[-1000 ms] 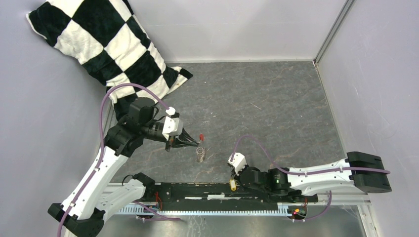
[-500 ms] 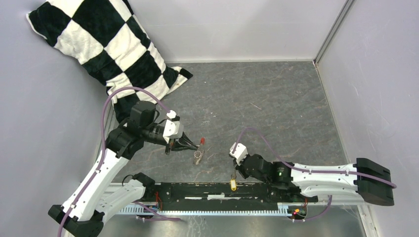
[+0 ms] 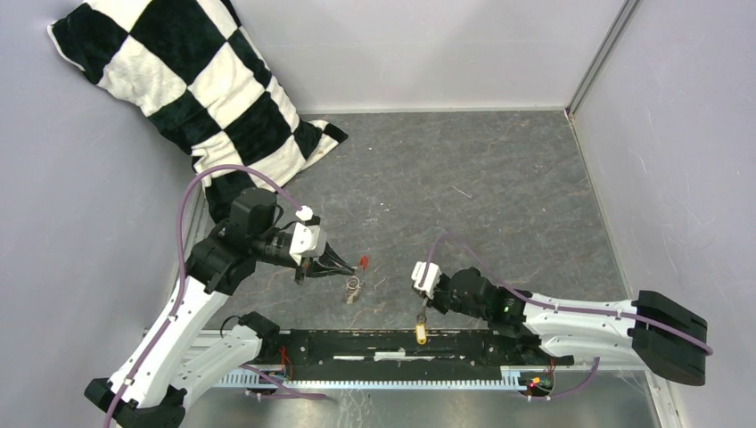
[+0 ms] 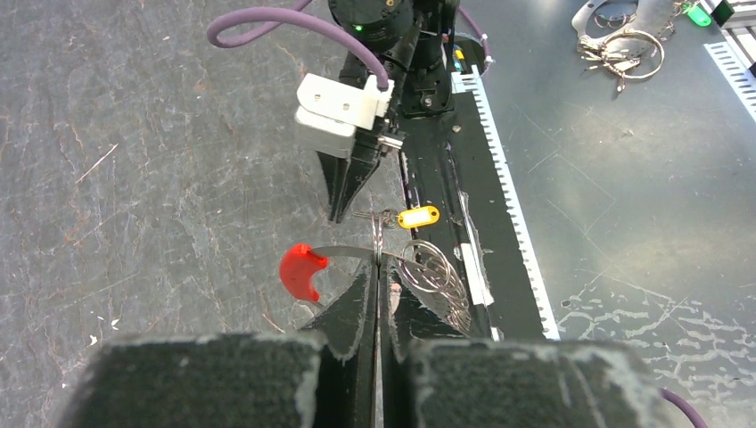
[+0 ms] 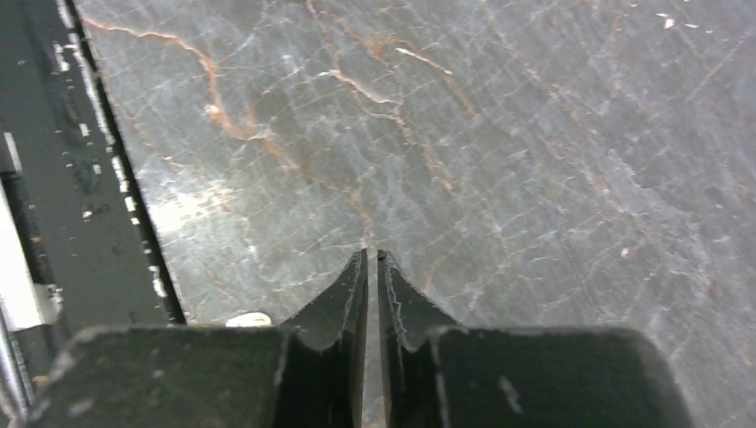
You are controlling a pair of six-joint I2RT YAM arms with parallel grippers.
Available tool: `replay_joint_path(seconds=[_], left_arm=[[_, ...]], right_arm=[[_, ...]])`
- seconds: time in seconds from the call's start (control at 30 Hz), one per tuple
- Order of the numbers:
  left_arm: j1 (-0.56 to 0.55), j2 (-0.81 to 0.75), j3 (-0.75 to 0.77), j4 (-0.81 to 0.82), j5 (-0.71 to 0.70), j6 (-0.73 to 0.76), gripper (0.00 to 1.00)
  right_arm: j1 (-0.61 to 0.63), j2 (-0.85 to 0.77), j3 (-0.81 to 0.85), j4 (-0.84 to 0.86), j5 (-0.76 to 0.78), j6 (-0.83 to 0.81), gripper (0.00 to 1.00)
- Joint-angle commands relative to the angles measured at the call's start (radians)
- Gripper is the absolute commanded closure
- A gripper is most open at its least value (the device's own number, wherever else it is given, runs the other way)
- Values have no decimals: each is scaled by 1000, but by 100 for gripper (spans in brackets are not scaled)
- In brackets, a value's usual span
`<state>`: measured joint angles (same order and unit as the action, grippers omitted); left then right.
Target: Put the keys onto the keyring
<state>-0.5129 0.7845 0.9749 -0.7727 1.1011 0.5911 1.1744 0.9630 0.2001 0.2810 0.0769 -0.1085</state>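
Top camera looks down from behind; wrist cameras peer closely past jaws at the table (image 3: pixel 499 178).

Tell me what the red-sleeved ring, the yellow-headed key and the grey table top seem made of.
Thin silvery keyring: bare metal, glinting; its red sleeve looks like glossy plastic. Small key: yellow head likely plastic, blade too small to judge. Grey table top: stone-look, veined, faint sheen; possibly a printed surface.

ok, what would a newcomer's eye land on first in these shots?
The black-and-white checkered pillow propped in the far-left corner dominates. Next, the left gripper, shut on the keyring with its bright red sleeve, left of centre. Then the tiny yellow-headed key at the near edge, just off the shut right gripper.
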Motion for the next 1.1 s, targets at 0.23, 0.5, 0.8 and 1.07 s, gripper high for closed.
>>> replay_joint_path(seconds=[0.23,0.5,0.8,1.07], left_arm=[[-1,-12,-7,18,13,-34,98],[-1,7,-5,18,18,-24,98],[-1,3,-4,18,20,-27,98],[-1,-8,1,18,16,-35,98]], right_arm=[[-34,-180,46,-169,-134,424,43],[117,-101,83,-311,-83,608,46],[184,-51,114,-366,74,674,53],[184,28,142,-354,95,662,50]])
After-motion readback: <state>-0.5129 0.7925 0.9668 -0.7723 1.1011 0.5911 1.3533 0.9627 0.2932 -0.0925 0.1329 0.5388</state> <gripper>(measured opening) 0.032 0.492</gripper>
